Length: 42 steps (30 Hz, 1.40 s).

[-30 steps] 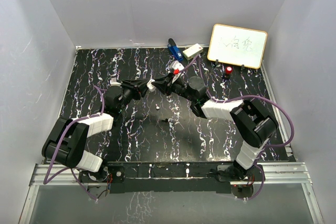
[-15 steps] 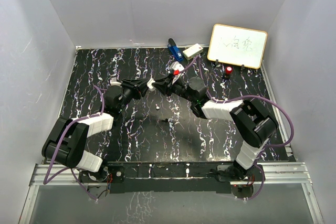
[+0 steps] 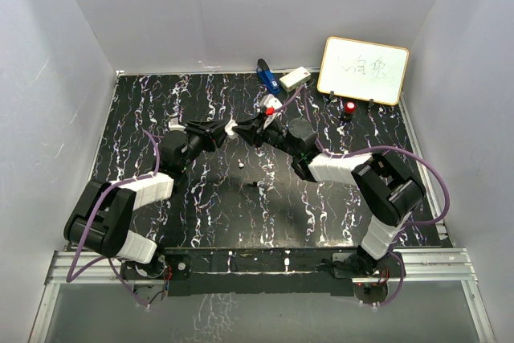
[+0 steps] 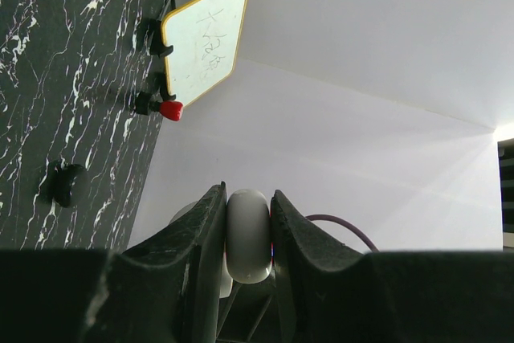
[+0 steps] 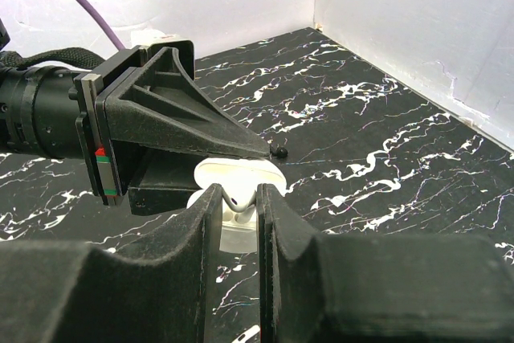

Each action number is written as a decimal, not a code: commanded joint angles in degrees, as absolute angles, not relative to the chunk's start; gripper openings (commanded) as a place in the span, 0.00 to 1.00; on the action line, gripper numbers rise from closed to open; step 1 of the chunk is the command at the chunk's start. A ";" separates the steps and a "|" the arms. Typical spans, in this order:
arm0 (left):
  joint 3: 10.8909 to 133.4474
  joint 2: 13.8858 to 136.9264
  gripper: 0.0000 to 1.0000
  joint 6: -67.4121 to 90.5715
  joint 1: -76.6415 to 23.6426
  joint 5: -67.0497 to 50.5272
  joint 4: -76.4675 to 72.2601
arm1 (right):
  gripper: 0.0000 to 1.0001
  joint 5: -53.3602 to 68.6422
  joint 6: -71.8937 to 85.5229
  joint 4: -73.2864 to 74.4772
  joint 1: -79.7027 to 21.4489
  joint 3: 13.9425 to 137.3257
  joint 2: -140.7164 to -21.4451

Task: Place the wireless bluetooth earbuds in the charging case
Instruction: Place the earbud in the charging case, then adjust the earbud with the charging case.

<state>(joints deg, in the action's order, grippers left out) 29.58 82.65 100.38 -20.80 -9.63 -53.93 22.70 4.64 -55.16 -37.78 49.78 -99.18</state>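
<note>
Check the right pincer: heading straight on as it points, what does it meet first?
The charging case, clamped in the left pincer, lies just beyond the small white piece that the right pincer holds. They look nearly touching, though depth is unclear.

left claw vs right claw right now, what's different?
Left claw clamps the charging case edge-on, a finger on each flat face; right claw nips something white at that case, exactly what is unclear. Left claw reaches in from the left, right claw from the right. Shared: both shut, tip to tip, one earbud lying loose outside the case.
</note>
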 commanded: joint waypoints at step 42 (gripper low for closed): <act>32.95 80.60 0.00 99.84 -20.85 -8.95 -54.76 | 0.60 2.93 3.12 -18.99 -40.63 64.24 -88.34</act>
<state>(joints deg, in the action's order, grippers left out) 30.46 82.65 100.14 -20.80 -8.97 -53.95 5.82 5.96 -24.93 -39.05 62.96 -90.59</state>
